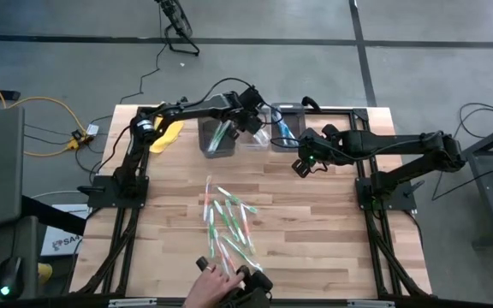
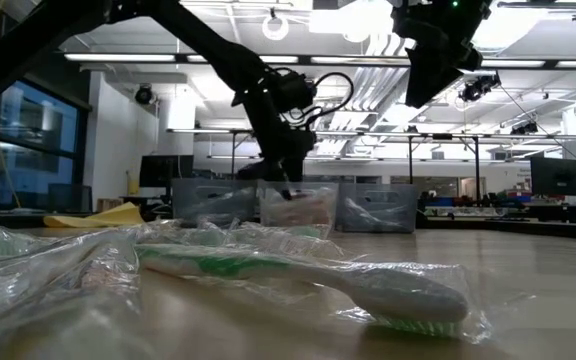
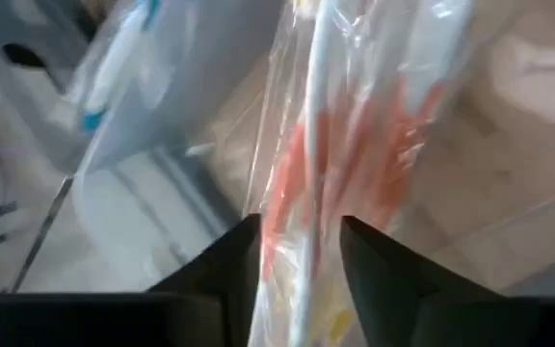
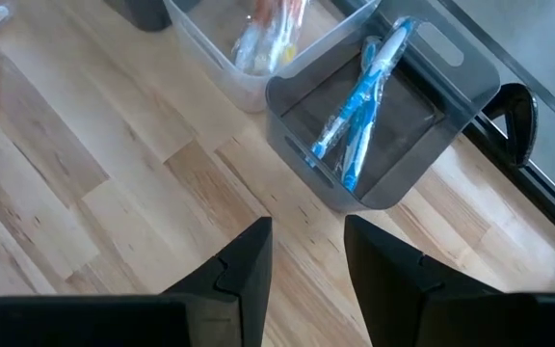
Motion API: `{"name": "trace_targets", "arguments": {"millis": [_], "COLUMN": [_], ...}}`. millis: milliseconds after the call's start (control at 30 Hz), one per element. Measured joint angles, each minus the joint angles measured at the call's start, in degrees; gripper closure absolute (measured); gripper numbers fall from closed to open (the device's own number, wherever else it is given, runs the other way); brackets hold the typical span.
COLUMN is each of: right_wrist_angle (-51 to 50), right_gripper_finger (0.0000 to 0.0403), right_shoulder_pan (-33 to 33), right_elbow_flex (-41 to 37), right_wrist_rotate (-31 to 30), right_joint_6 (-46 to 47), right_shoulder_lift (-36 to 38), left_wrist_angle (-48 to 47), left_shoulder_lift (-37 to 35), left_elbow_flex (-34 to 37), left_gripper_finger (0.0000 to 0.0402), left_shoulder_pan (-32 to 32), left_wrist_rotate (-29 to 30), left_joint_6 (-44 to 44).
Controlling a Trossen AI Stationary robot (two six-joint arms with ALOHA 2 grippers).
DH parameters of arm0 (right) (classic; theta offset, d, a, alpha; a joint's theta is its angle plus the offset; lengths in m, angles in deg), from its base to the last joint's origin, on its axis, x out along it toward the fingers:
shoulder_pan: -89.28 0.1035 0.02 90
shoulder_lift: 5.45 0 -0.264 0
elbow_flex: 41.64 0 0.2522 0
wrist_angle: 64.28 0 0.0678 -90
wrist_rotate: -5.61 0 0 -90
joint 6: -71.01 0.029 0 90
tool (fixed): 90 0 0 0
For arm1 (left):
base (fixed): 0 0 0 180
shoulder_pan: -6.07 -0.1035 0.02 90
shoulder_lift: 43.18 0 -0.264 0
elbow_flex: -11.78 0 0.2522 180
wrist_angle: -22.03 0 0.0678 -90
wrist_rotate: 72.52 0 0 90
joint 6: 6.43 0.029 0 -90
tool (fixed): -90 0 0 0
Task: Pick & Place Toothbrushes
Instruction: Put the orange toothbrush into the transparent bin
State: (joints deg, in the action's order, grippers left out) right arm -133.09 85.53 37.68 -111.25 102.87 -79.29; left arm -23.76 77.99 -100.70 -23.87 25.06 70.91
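Overhead, table-level, two wrist cameras

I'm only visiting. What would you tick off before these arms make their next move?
1. Left pincer open: ok.
2. Red-and-white wrapped plastic toothbrush free of that pincer: not ok, it lies between the fingers.
3. That pincer above the clear plastic bin: ok.
4. Right pincer open and empty over the wooden table: ok.
5. Blue toothbrushes lying inside the grey plastic bin: ok.
6. Person's hand away from the loose pile of toothbrushes: not ok, it is at the pile's edge.
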Motion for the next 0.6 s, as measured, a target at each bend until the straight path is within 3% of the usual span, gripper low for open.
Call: {"name": "trace_targets", "arguments": {"millis": [233,600], "right_wrist_angle": [-0.02,-0.15], "right_gripper_finger": [0.0278,0.0278], "right_shoulder_pan": [0.00,0.00], "right_elbow_flex": [0.00,0.00], "right_wrist_rotate": [0.00,0.01], "right_joint_6": [0.00,-0.15], "right_shoulder_lift": [0.00,0.00], "left_wrist_angle": [-11.70,-33.81], "left_shoulder_lift": [0.00,-0.04], "left_elbow_flex": [-6.80,-17.35], "left_gripper_finger": [0.0237,0.0281], "left_shoulder_pan": [1.20,2.63], "left_wrist_rotate": [3.11,3.52], "left_joint_6": [-5.31,-23.42]}}
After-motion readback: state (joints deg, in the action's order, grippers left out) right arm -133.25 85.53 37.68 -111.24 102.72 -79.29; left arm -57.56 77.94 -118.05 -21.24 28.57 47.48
